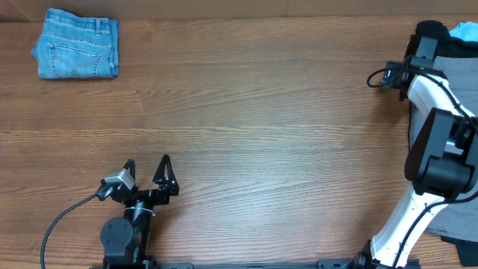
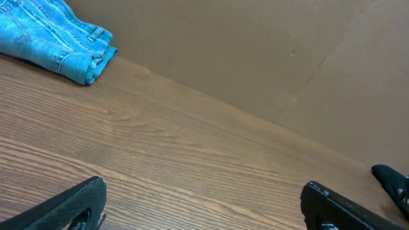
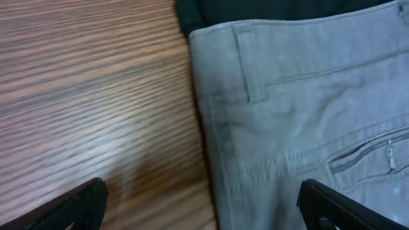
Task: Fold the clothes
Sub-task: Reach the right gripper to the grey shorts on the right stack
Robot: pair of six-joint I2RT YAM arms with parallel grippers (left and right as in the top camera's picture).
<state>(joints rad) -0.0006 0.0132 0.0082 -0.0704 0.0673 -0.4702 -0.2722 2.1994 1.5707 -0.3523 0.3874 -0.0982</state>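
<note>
One worktop (image 1: 261, 112). One pair of denim jeans (image 1: 77, 43), at ten o'clock. One grey garment (image 3: 300, 115), at three o'clock. One black garment (image 3: 268, 9). Two pincers: left pincer (image 1: 147, 166) at seven o'clock, right pincer (image 3: 201, 198) at two o'clock.

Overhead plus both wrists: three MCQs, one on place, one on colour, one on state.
1. Where do the jeans lie in the overhead view?
A) top left
B) centre
C) bottom right

2. What colour is the garment below the right gripper?
A) red
B) grey
C) white

3. How is the left gripper?
A) open, empty
B) shut on the jeans
C) shut on a cup

Answers:
1 A: the folded denim sits in the top-left corner.
2 B: the right wrist view shows grey cloth between the fingers.
3 A: its fingers stand apart over the bare table.
</note>
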